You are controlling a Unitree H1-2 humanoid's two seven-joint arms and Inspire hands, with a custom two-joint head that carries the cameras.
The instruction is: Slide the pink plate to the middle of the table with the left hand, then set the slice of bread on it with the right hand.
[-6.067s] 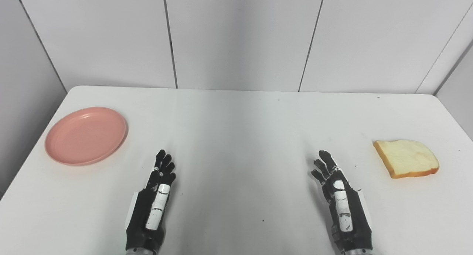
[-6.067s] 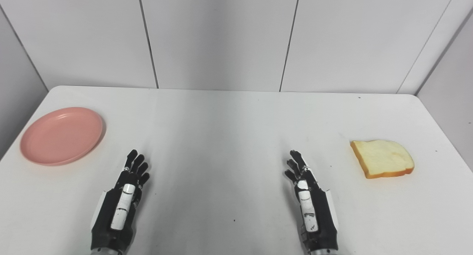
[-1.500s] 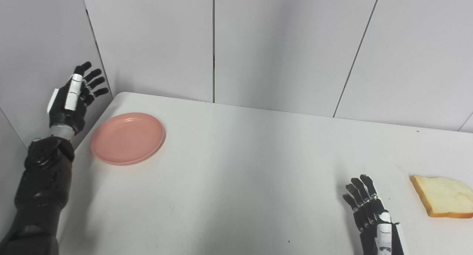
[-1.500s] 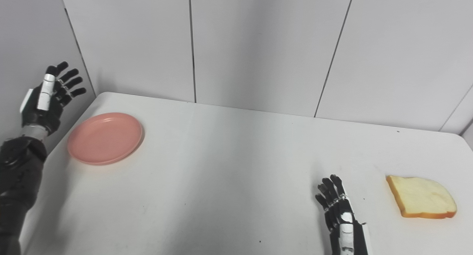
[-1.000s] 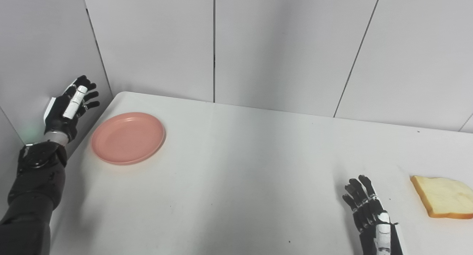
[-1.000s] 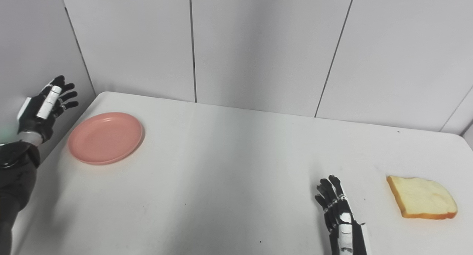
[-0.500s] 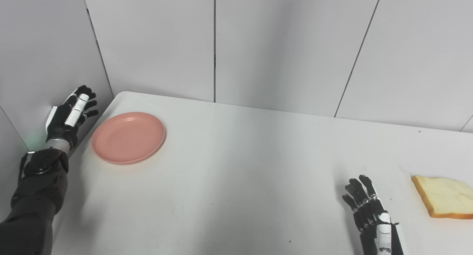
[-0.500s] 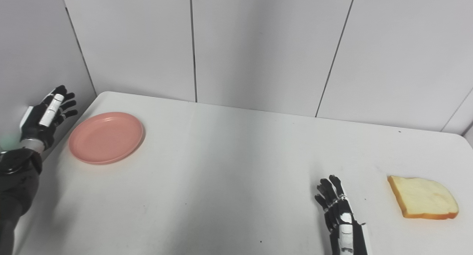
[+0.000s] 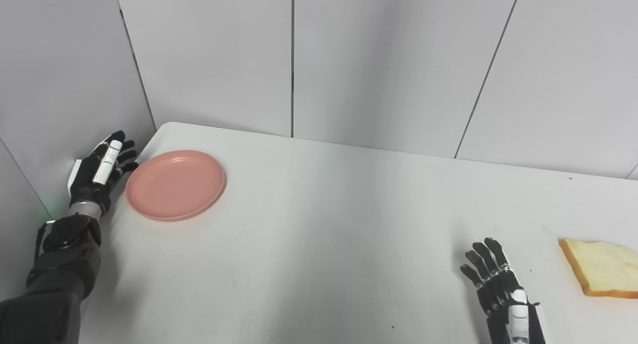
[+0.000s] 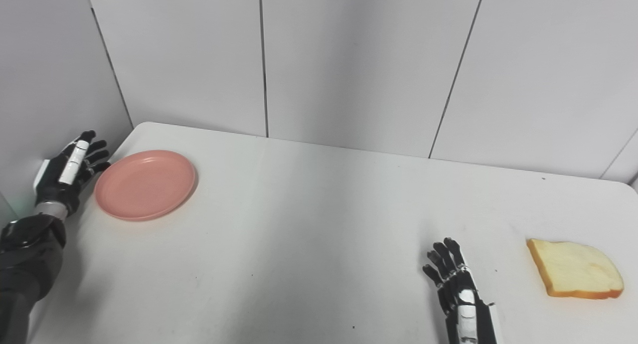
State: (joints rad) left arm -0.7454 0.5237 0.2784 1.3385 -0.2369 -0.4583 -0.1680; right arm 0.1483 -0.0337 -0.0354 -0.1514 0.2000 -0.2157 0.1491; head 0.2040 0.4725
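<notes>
Far left, I see my left hand (image 9: 99,169) at the desk's (image 9: 324,234) left edge, fingers (image 9: 124,157) spread and released, grasping nothing, tips just beside the pink plate (image 9: 175,184); I cannot tell if they touch its rim. Pink plate: flat on the desk's far-left area, near the corner. Right hand (image 9: 503,294): low over the near desk, fingers (image 9: 481,257) apart, released. Slice of bread (image 10: 575,275): flat at the desk's right edge, near that hand, apart from it.

Plate (image 9: 175,185) far left on table (image 9: 319,224), left hand (image 9: 99,172) just beside its left edge. Bread (image 10: 575,276) near right edge; right hand (image 10: 461,296) left of it, apart.
</notes>
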